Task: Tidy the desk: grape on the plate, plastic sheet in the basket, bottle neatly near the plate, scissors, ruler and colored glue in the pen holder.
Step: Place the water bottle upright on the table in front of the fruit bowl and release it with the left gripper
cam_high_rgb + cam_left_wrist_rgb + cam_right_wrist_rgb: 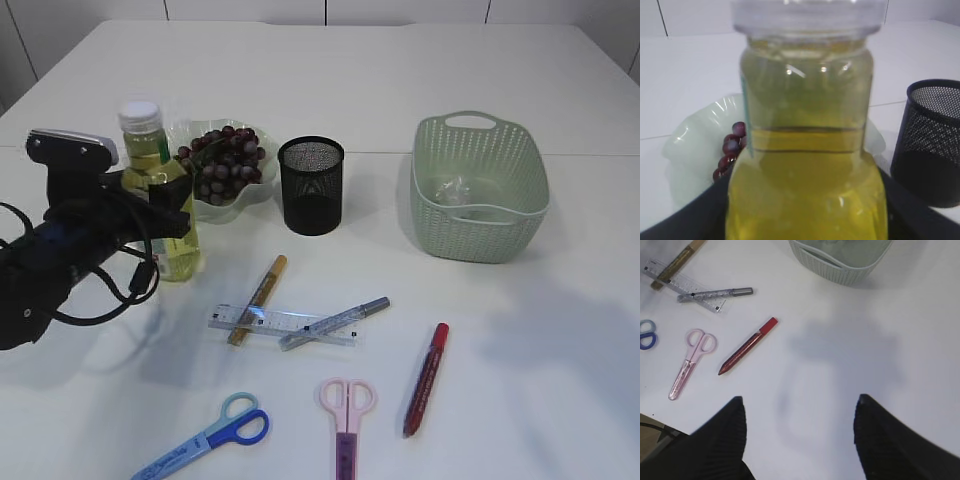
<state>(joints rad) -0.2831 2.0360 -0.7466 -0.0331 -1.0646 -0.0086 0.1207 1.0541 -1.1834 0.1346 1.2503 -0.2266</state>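
My left gripper is shut on the bottle of yellow liquid, which stands upright just left of the plate holding the grape bunch. In the left wrist view the bottle fills the frame, with dark jaws against both its sides. The plastic sheet lies in the green basket. Pink scissors, blue scissors, a clear ruler and gold, silver and red glue pens lie before the black mesh pen holder. My right gripper hangs open over bare table.
The right wrist view shows the red glue pen, pink scissors and silver pen to the gripper's left, and the basket ahead. The pen holder stands close to the right of the bottle.
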